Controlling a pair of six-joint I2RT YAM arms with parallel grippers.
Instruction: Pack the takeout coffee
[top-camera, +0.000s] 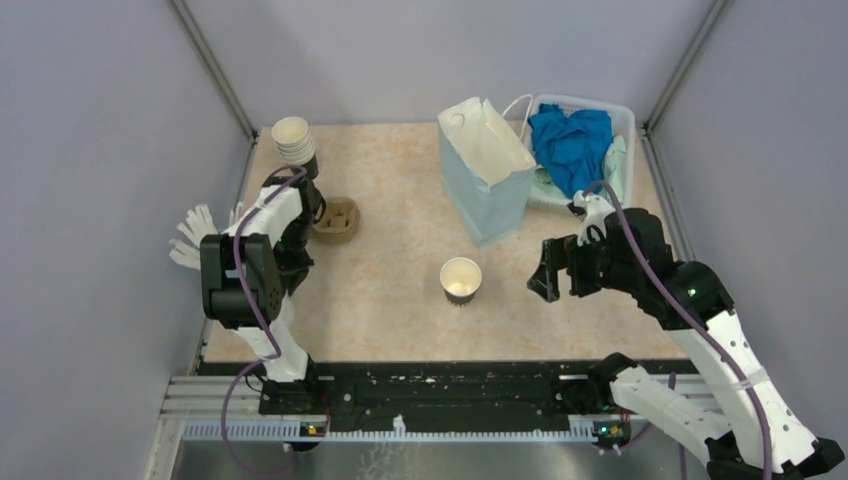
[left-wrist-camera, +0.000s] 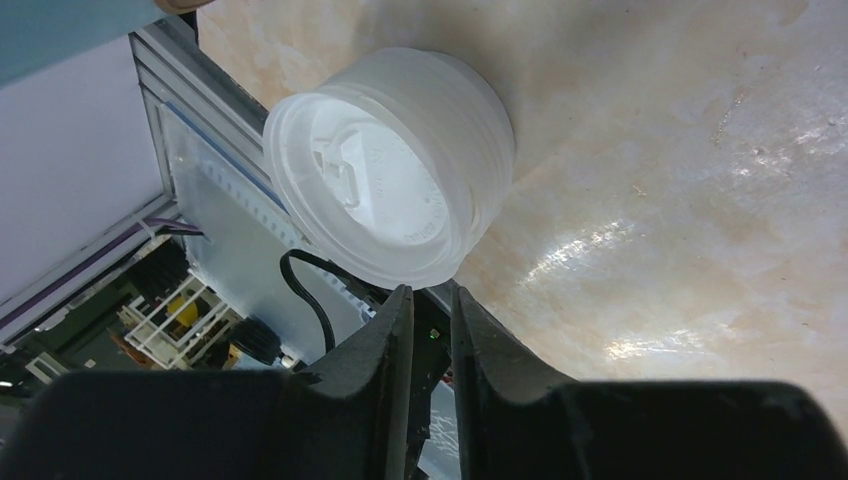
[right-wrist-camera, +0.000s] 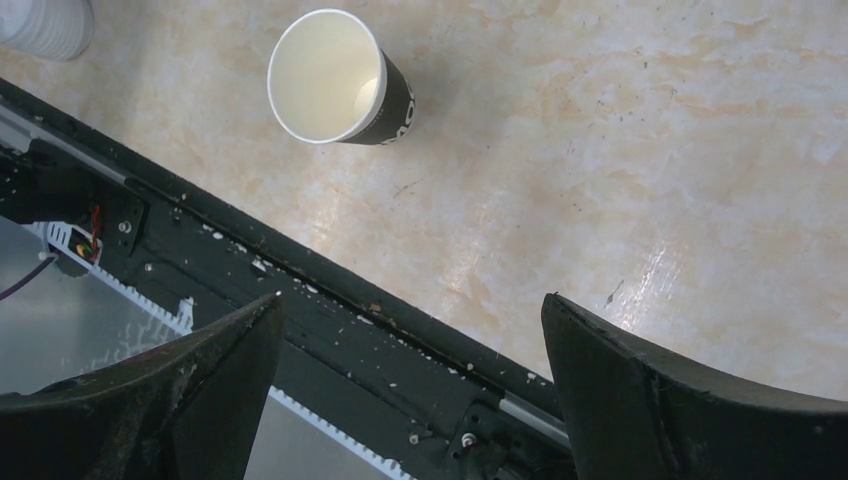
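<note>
**A:** Where is the coffee cup (top-camera: 460, 278) sitting?

**B:** It is standing upright on the table (top-camera: 400, 300), mid-way between the two arms. It is on the near side of the paper bag (top-camera: 485, 175) and apart from it. The mouth is showing cream inside, with no lid on it.

**A:** What is the left gripper (left-wrist-camera: 430, 295) doing?

**B:** It is pointing at the lid stack (left-wrist-camera: 390, 190), tips right at the stack's lower rim. The fingers are showing only a thin slit between them, and nothing is visible in it. I cannot tell whether they are touching the rim.

**A:** And the right gripper (right-wrist-camera: 410, 330)?

**B:** It is hovering over the near table edge, jaws spread wide and empty. The cup is lying well beyond it in the wrist view.

**A:** How far along are you judging this?

**B:** Early. One cup is standing on its own, away from the stack of lidless cups (top-camera: 293, 140), and that is all that is counting as done. No lid is lifted clear yet. The bag is standing with its mouth appearing open, and nothing is showing inside. Left to do: take one lid, press it onto the cup, then set the cup into the bag.
</note>
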